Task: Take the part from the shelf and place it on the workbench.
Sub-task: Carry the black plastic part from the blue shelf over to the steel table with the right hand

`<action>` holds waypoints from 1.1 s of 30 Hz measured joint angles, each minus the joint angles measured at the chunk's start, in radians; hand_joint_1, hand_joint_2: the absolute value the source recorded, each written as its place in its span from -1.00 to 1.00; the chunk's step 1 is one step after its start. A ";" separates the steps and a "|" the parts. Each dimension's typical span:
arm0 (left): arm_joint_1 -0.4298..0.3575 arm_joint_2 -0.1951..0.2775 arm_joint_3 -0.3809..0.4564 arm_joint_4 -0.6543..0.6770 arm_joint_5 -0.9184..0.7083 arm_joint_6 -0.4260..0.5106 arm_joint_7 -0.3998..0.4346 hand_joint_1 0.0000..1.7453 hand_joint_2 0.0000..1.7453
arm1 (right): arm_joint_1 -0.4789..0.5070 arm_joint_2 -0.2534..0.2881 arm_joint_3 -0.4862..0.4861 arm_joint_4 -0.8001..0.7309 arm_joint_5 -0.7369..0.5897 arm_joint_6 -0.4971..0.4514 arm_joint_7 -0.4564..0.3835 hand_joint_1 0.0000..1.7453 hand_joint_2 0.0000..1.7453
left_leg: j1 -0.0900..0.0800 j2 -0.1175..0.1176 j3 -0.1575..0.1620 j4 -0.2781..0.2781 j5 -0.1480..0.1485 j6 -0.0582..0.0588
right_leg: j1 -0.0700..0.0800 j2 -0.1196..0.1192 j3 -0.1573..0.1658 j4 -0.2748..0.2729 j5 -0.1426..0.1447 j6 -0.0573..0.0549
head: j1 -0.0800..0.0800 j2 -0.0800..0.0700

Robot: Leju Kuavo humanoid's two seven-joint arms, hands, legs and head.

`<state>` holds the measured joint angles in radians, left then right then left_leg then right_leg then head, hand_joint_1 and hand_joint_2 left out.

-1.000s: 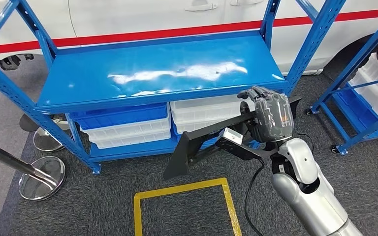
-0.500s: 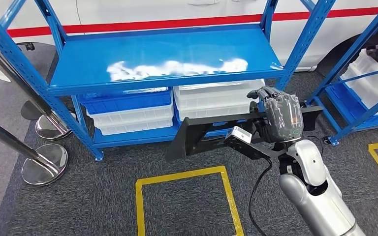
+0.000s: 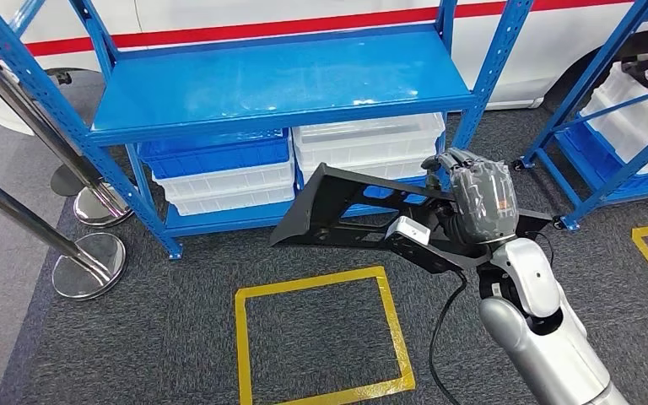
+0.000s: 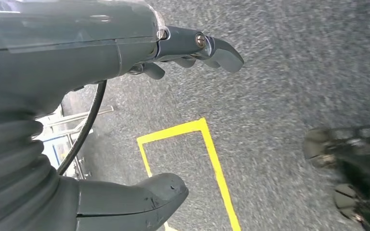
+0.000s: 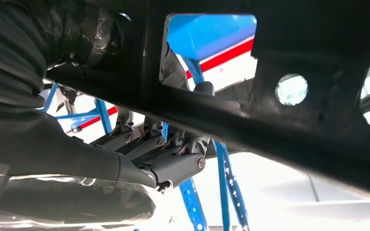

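The part is a long, flat black bracket with cut-outs, carried level in front of me, its wide end pointing left. My right hand grips it near its right end, fingers wrapped over its top edge. In the right wrist view the fingers curl round a bar of the part. The blue shelf stands behind it with a bare top board. My left hand hangs over the carpet, thumb and fingers apart, holding nothing.
White bins and a blue bin fill the lower shelf level. A yellow taped square marks the carpet in front. Chrome stanchion bases stand at left, a second blue rack at right, and a white vehicle behind.
The whole view has shifted as the camera moved; the shelf now sits farther off. The part stays in my right hand and has tipped, showing more of its flat face.
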<state>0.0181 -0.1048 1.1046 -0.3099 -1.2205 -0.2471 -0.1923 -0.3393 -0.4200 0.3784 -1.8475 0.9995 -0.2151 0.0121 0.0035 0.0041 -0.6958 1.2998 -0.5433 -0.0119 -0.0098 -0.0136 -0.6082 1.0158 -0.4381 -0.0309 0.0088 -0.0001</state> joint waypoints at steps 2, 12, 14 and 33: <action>0.000 0.000 0.002 -0.009 -0.002 -0.007 0.001 -1.00 1.00 | 0.000 0.000 0.002 0.000 0.000 0.002 0.000 1.00 1.00 | -0.001 -0.001 0.091 -0.103 0.047 0.008 | 0.001 0.000 -0.028 0.008 0.017 0.004 | 0.000 0.000; 0.007 -0.014 0.028 -0.064 -0.007 -0.063 -0.007 -1.00 1.00 | -0.014 0.001 0.020 0.001 -0.013 0.019 0.017 1.00 1.00 | -0.003 0.005 0.185 -0.334 0.077 0.058 | -0.004 0.007 -0.111 0.177 -0.094 0.049 | 0.000 0.000; 0.008 -0.014 0.038 -0.070 -0.006 -0.068 -0.007 -1.00 1.00 | -0.015 0.007 0.028 0.005 -0.013 0.024 0.022 1.00 1.00 | -0.004 0.013 0.166 -0.329 0.087 0.057 | -0.006 0.008 -0.129 0.267 -0.119 0.054 | 0.000 0.000; 0.011 0.022 0.106 -0.074 -0.008 -0.074 -0.002 -1.00 1.00 | -0.062 0.134 0.129 0.072 0.045 0.017 0.056 1.00 1.00 | -0.001 -0.033 0.115 -0.182 0.042 0.019 | 0.006 0.064 0.010 0.015 -0.017 -0.008 | 0.000 0.000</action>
<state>0.0295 -0.0826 1.2110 -0.3842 -1.2285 -0.3210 -0.1941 -0.4015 -0.2855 0.5077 -1.7757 1.0446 -0.1985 0.0683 0.0028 -0.0286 -0.5812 1.1174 -0.5015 0.0074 -0.0041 0.0503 -0.5982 1.0310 -0.4553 -0.0388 0.0089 -0.0002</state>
